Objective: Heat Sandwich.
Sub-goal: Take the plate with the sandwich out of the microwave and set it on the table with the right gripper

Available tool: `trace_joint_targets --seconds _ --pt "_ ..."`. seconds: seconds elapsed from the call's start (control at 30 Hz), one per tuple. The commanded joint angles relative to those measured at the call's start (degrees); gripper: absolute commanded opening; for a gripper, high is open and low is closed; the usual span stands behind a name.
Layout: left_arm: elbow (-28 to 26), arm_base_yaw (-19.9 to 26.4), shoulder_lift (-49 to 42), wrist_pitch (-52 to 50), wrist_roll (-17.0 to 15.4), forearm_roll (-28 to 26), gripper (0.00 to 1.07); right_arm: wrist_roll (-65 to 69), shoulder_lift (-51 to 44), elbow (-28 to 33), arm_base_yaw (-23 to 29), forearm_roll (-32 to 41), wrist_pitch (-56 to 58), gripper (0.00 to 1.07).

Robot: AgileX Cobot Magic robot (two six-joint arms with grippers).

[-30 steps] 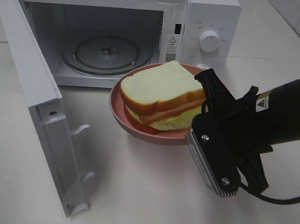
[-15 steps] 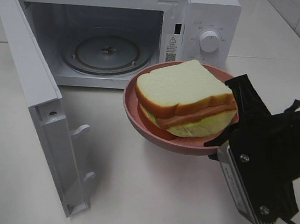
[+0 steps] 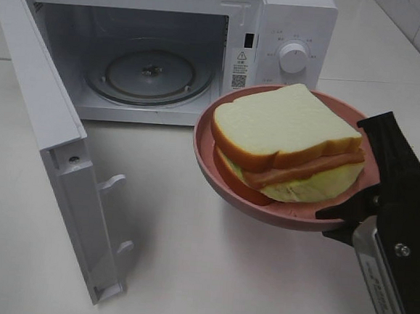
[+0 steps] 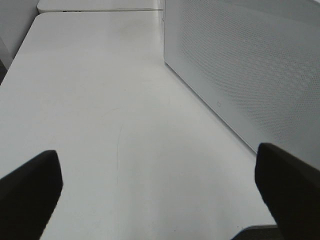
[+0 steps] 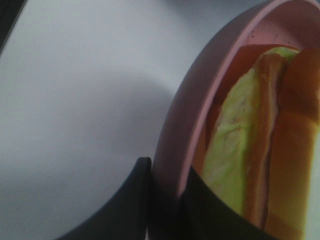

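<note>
Surface: white table (image 3: 208,273), w/ white microwave (image 3: 294,18) at the back, door (image 3: 44,137) swung wide open.
Cavity: glass turntable (image 3: 150,71) visible inside.
Right gripper (image 3: 370,202): jaws pinching rim of pink plate (image 3: 216,168), one finger inside the rim, one outside; plate held off the table, in front of microwave's control side.
Sandwich (image 3: 287,141): lies on the plate, bread on top, meat + pale green layer below.
Left gripper (image 4: 160,195): jaws spread wide, nothing between them, over bare table beside the perforated door.
</note>
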Motion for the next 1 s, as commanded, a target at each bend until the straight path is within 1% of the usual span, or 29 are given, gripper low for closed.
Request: trace_joint_targets --seconds 0.03,0.07,0.1,0.2,0.23,0.3,0.33,0.37,0.4,0.47,0.5,0.53,0.63,0.67,0.7,0.8,1.0 --pt "0.1 -0.3 -1.2 -0.5 -0.2 0.1 1.00 3.6 -3.0 -0.1 -0.3 -3.3 1.0 0.00" --pt "0.1 -0.3 -1.2 -0.5 -0.3 0.1 1.00 5.8 -4.1 -0.1 -0.3 -5.3 2.2 0.00" --pt "0.1 -0.3 -1.2 -0.5 -0.3 0.1 1.00 5.8 -4.1 -0.1 -0.3 -5.3 2.2 0.00" --pt "0.1 -0.3 -1.2 -0.5 -0.3 0.1 1.00 9.9 -5.6 -0.1 -0.3 -8.8 3.3 0.01" --pt "0.1 -0.3 -1.2 -0.5 -0.3 0.1 1.00 14.3 -6.5 -0.1 -0.3 -11.6 3.4 0.01" --pt "0.1 -0.3 -1.2 -0.5 -0.3 0.1 1.00 16.6 -6.7 -0.1 -0.3 -12.8 3.5 0.01" --pt "0.1 -0.3 -1.2 -0.5 -0.3 0.1 1.00 18.9 -6.9 -0.1 -0.3 -14.5 3.7 0.01" --pt "0.1 -0.3 -1.2 -0.5 -0.3 0.1 1.00 22.7 -7.0 -0.1 -0.3 -17.8 4.4 0.01" --pt "0.1 -0.3 -1.2 -0.5 -0.3 0.1 1.00 22.7 -7.0 -0.1 -0.3 -17.8 4.4 0.01" --pt "0.1 -0.3 -1.2 -0.5 -0.3 0.1 1.00 26.4 -7.0 -0.1 -0.3 -21.5 5.2 0.01" --pt "0.1 -0.3 -1.2 -0.5 -0.3 0.1 1.00 30.0 -7.0 -0.1 -0.3 -25.0 5.6 0.01" --pt "0.1 -0.3 -1.2 -0.5 -0.3 0.1 1.00 30.0 -7.0 -0.1 -0.3 -25.0 5.6 0.01" --pt "0.1 -0.3 -1.2 -0.5 -0.3 0.1 1.00 36.2 -7.0 -0.1 -0.3 -28.7 6.1 0.01" --pt "0.1 -0.3 -1.2 -0.5 -0.3 0.1 1.00 39.8 -7.0 -0.1 -0.3 -31.0 6.3 0.01" --pt "0.1 -0.3 -1.2 -0.5 -0.3 0.1 1.00 39.8 -7.0 -0.1 -0.3 -31.0 6.3 0.01" --pt "0.1 -0.3 -1.2 -0.5 -0.3 0.1 1.00 45.7 -7.0 -0.1 -0.3 -35.4 8.3 0.01" --pt "0.1 -0.3 -1.2 -0.5 -0.3 0.1 1.00 52.9 -7.0 -0.1 -0.3 -39.7 11.2 0.01"
